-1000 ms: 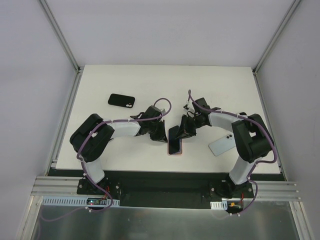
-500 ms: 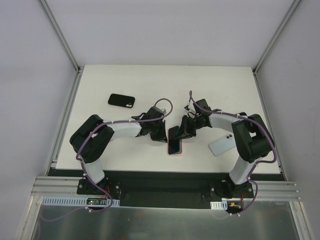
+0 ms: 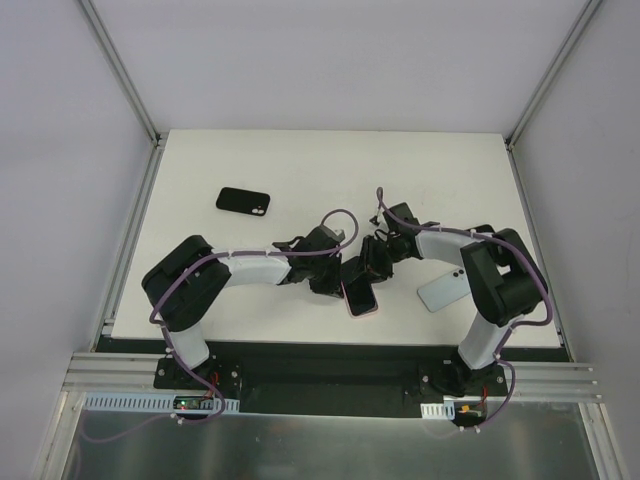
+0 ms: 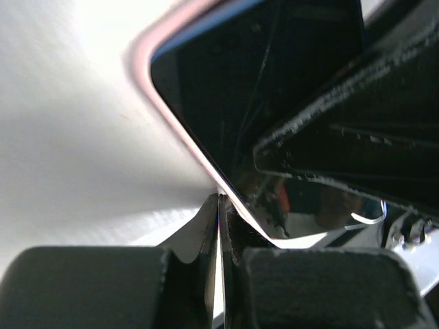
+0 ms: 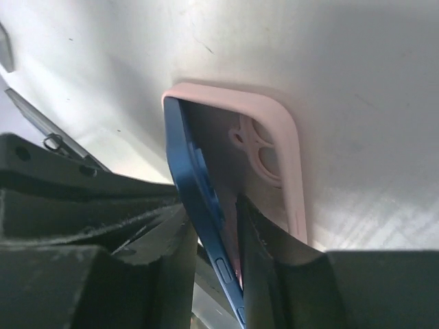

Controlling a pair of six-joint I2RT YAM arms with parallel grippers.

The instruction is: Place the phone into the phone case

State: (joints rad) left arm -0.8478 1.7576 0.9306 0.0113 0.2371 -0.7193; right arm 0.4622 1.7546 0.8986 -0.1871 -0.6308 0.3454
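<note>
Bench (image 3: 250, 165) white, walls (image 3: 60, 150) grey; phone (image 3: 357, 294) lengthwise near-to-far, tilted in phone case (image 5: 291, 147); right end effector (image 5: 214, 221) open around phone's edge, left end effector (image 4: 219, 209) closed.

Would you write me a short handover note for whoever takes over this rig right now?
Left gripper: shut, tips against the edge of the pink case.
Right gripper: opening around the blue phone.
Phone: tilted, one edge down in the case and the rest raised out of it.
Done: phone partly entered.
Left: lower it flat, press it in all round, then release.
</note>
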